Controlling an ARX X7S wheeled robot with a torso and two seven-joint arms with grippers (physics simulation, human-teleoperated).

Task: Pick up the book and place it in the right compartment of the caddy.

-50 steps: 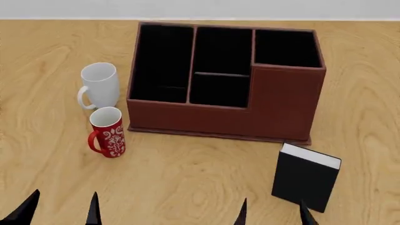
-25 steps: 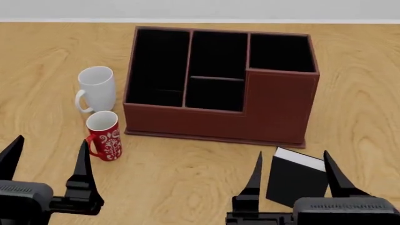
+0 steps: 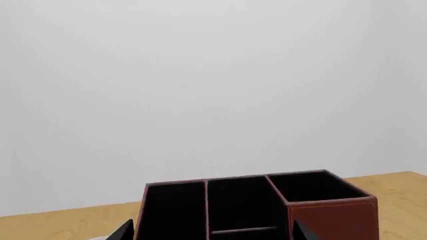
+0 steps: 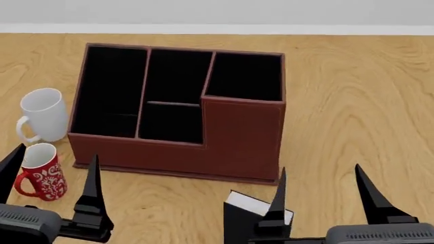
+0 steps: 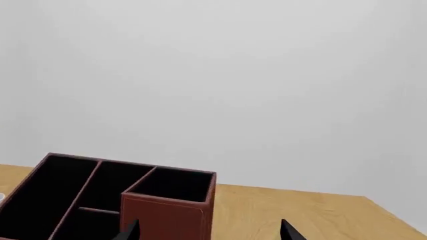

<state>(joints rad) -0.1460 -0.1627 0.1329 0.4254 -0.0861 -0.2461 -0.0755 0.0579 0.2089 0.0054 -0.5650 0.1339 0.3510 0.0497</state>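
Note:
The reddish-brown caddy (image 4: 237,137) stands on the wooden table; its right compartment (image 4: 245,76) is black-lined and holds nothing. The black book (image 4: 244,216) stands upright in front of the caddy's right end, partly hidden behind my right gripper's left finger. My right gripper (image 4: 319,169) is open and empty, just right of the book and nearer the camera. My left gripper (image 4: 54,155) is open and empty at the lower left. Both wrist views show the caddy (image 3: 333,217) (image 5: 167,215) beyond the open left gripper (image 3: 212,231) and right gripper (image 5: 209,230); the book is out of view there.
A white mug (image 4: 44,114) and a red patterned mug (image 4: 44,175) stand left of the caddy, the red one between my left fingers in the head view. Bare wooden table (image 4: 352,101) lies right of the caddy. A grey wall runs behind.
The head view has shifted right, so caddy, mugs and book sit further left. Both grippers have risen into view, and the book is now partly hidden behind my right gripper.

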